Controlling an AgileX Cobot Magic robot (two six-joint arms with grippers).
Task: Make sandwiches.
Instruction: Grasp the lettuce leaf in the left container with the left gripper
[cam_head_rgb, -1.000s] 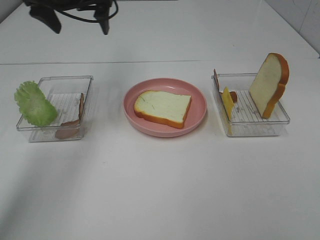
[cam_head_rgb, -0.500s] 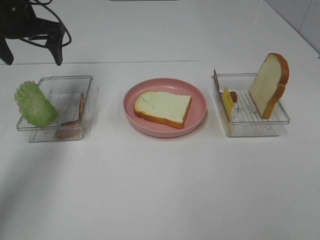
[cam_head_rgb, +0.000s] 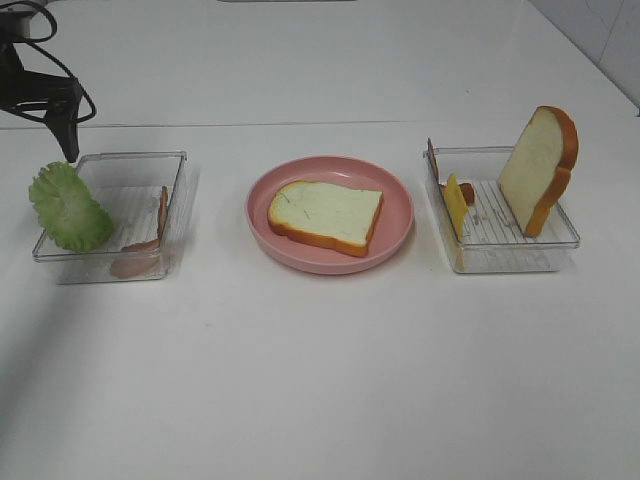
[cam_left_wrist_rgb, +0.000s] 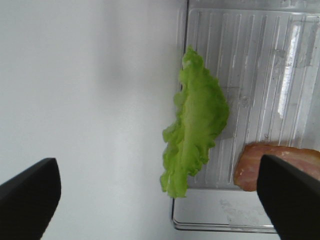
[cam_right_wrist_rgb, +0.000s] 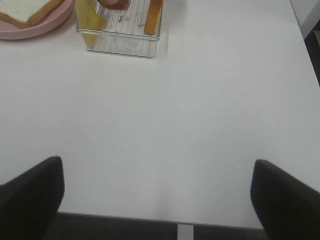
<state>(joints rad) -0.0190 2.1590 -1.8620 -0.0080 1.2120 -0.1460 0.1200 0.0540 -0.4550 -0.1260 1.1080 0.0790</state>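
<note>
One white bread slice lies flat on the pink plate. A green lettuce leaf leans over the left wall of the left clear tray. Brown bacon lies in that tray. My left gripper is open and empty above the leaf. One of its fingers shows in the exterior view just behind the leaf. My right gripper is open and empty over bare table near the front edge. It is out of the exterior view.
The right clear tray holds an upright bread slice, yellow cheese and a brown bacon piece. The tray also shows in the right wrist view. The white table runs wide in front of the plate.
My left gripper has moved left and down from the back left of the table to just behind the lettuce. The food, the plate and the trays have not moved.
</note>
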